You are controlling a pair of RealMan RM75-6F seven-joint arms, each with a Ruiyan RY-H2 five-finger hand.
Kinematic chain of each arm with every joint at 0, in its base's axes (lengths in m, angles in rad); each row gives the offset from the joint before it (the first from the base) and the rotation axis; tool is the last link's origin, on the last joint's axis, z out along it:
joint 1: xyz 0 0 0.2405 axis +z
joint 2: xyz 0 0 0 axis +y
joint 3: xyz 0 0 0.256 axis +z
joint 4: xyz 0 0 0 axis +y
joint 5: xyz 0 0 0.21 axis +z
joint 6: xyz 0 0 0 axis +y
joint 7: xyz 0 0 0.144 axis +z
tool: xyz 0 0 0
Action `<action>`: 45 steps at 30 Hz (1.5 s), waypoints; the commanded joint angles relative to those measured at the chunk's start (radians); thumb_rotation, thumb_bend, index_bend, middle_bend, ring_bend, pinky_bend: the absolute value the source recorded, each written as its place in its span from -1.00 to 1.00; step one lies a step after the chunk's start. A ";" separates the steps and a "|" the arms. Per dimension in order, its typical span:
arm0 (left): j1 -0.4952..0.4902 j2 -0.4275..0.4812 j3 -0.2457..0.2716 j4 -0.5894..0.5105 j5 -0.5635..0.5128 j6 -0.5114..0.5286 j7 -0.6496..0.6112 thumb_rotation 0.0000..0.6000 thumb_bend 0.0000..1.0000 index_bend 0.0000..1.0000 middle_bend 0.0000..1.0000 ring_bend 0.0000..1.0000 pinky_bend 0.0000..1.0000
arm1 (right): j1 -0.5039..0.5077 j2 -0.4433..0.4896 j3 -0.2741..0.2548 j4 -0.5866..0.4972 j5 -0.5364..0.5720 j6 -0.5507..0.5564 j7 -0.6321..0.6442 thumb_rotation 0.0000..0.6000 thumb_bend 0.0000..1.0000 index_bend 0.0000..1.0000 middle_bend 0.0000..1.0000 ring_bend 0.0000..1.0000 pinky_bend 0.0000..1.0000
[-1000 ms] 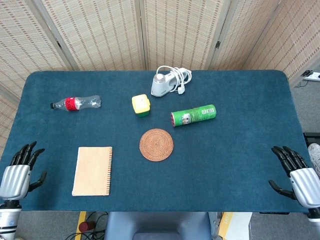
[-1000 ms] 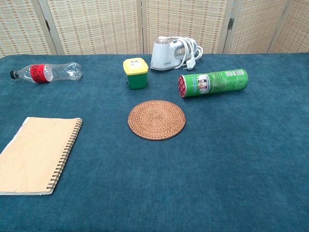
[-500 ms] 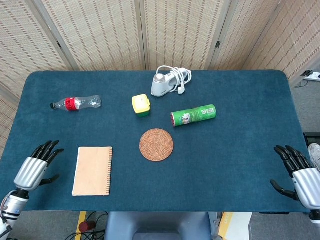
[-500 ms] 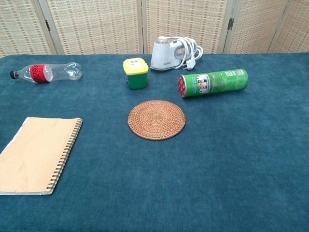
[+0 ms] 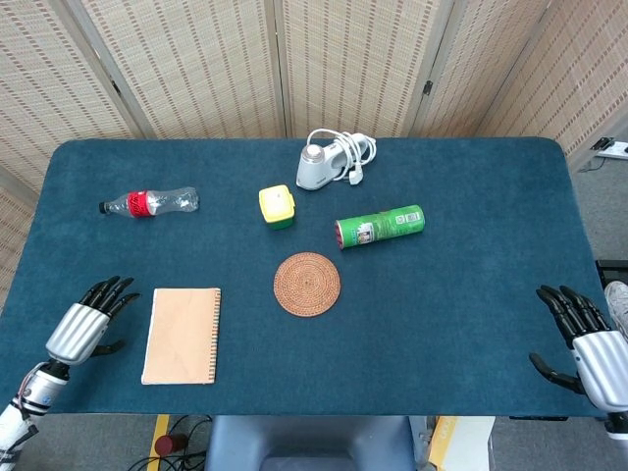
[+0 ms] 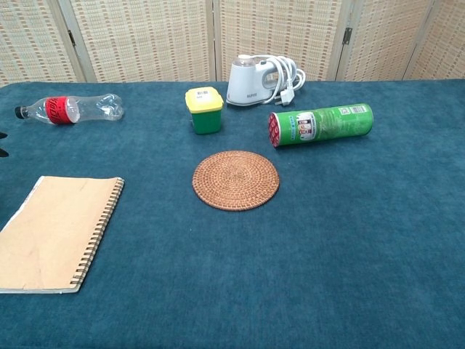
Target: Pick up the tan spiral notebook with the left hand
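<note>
The tan spiral notebook (image 5: pixel 182 335) (image 6: pixel 56 233) lies flat near the front left of the blue table, its wire spine on the right side. My left hand (image 5: pixel 86 327) hovers just left of it, apart from it, fingers spread and holding nothing; only dark fingertips show at the chest view's left edge. My right hand (image 5: pixel 585 345) stays at the table's front right edge, fingers apart and empty; the chest view does not show it.
A woven round coaster (image 5: pixel 307 284) lies mid-table. Behind it are a green can on its side (image 5: pixel 380 226), a yellow-lidded green box (image 5: pixel 277 206), a white appliance with coiled cord (image 5: pixel 330 161) and a crushed plastic bottle (image 5: pixel 149 203) at the far left.
My left hand has moved right and forward, closing in on the notebook's left edge. The right hand has barely shifted. The notebook has not moved.
</note>
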 commanded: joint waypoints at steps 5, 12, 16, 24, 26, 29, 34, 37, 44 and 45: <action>-0.017 -0.123 0.045 0.216 0.022 0.043 -0.078 1.00 -0.70 -0.57 -0.79 -0.90 -0.64 | -0.004 0.004 0.000 -0.016 0.000 0.000 -0.018 1.00 -0.41 -0.96 -0.75 -0.90 -0.77; -0.026 -0.174 0.070 0.301 0.022 0.045 -0.109 1.00 -0.70 -0.57 -0.79 -0.89 -0.64 | -0.005 0.008 0.001 -0.028 0.000 -0.002 -0.029 1.00 -0.41 -0.96 -0.75 -0.90 -0.77; -0.030 -0.192 0.082 0.322 0.023 0.047 -0.114 1.00 -0.70 -0.56 -0.79 -0.89 -0.64 | -0.005 0.009 0.002 -0.034 0.002 -0.004 -0.036 1.00 -0.41 -0.96 -0.75 -0.90 -0.77; -0.038 -0.225 0.094 0.334 0.018 0.080 -0.155 1.00 -0.70 -0.54 -0.77 -0.87 -0.64 | -0.006 0.012 0.004 -0.049 0.007 -0.010 -0.053 1.00 -0.41 -0.96 -0.75 -0.90 -0.77; -0.042 -0.234 0.095 0.338 0.016 0.093 -0.167 1.00 -0.70 -0.53 -0.76 -0.87 -0.64 | -0.006 0.012 0.002 -0.052 0.007 -0.014 -0.057 1.00 -0.41 -0.96 -0.75 -0.90 -0.77; -0.049 -0.243 0.107 0.350 0.022 0.090 -0.166 1.00 -0.70 -0.53 -0.76 -0.87 -0.64 | -0.007 0.011 0.002 -0.054 0.010 -0.016 -0.060 1.00 -0.41 -0.96 -0.75 -0.90 -0.77; -0.058 -0.259 0.104 0.359 0.009 0.079 -0.182 1.00 -0.70 -0.53 -0.75 -0.87 -0.64 | -0.010 0.013 0.003 -0.059 0.010 -0.013 -0.065 1.00 -0.41 -0.96 -0.75 -0.90 -0.77; -0.061 -0.264 0.103 0.360 0.002 0.070 -0.192 1.00 -0.70 -0.53 -0.75 -0.87 -0.64 | -0.011 0.014 0.004 -0.062 0.009 -0.012 -0.067 1.00 -0.41 -0.96 -0.75 -0.90 -0.77; -0.070 -0.278 0.107 0.368 -0.006 0.054 -0.188 1.00 -0.70 -0.52 -0.75 -0.86 -0.64 | -0.012 0.014 0.003 -0.063 0.009 -0.014 -0.070 1.00 -0.41 -0.96 -0.75 -0.90 -0.77; -0.071 -0.280 0.106 0.367 -0.008 0.053 -0.191 1.00 -0.70 -0.52 -0.75 -0.86 -0.64 | -0.013 0.014 0.004 -0.063 0.009 -0.013 -0.070 1.00 -0.41 -0.96 -0.75 -0.90 -0.77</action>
